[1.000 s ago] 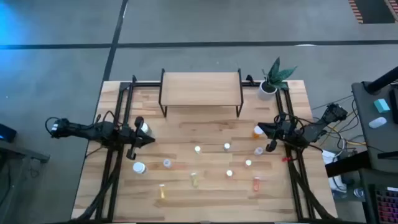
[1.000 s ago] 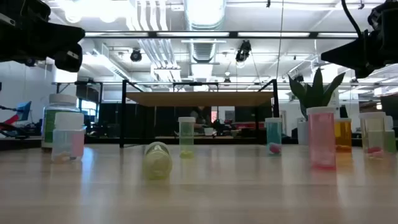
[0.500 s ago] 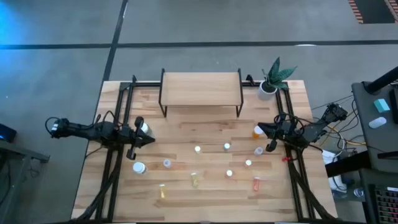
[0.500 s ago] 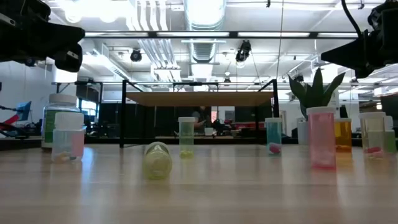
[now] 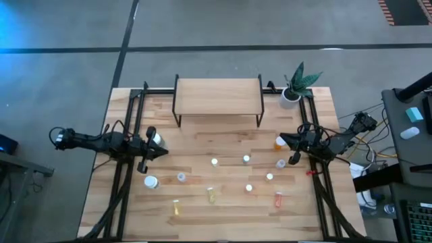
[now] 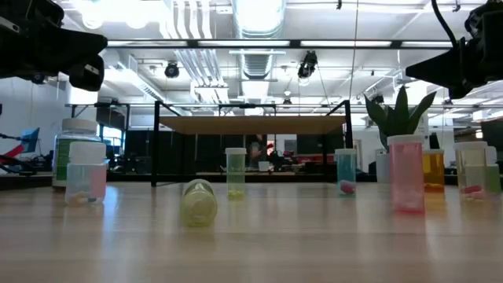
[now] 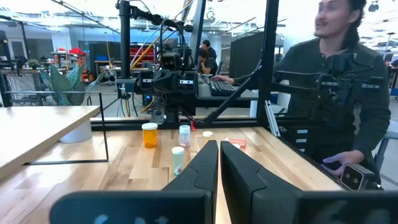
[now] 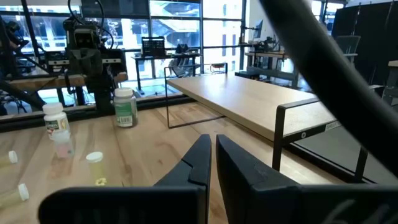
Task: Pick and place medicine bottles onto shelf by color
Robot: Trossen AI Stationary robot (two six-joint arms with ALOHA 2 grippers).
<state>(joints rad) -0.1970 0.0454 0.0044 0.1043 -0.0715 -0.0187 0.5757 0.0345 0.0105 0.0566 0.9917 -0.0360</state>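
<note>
Wooden shelf (image 5: 218,95) stands bare at the table's (image 5: 223,216) far edge while bottles (image 5: 248,187) crowd mid-table (some lying down), so either narrow-fingered, empty gripper, left (image 5: 164,151) or right (image 5: 284,138), risks toppling neighbours while reaching in.

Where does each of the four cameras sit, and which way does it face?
High view: overhead, straight down on the table; both arms show, left tool and right tool shut, empty.
Low view: tabletop height, level toward the shelf; arms enter at the upper corners.
Left wrist view: behind the left tool, facing the opposite arm and a person.
Right wrist view: behind the right tool, facing the left arm.
Shared: the shelf shows in all four.
</note>
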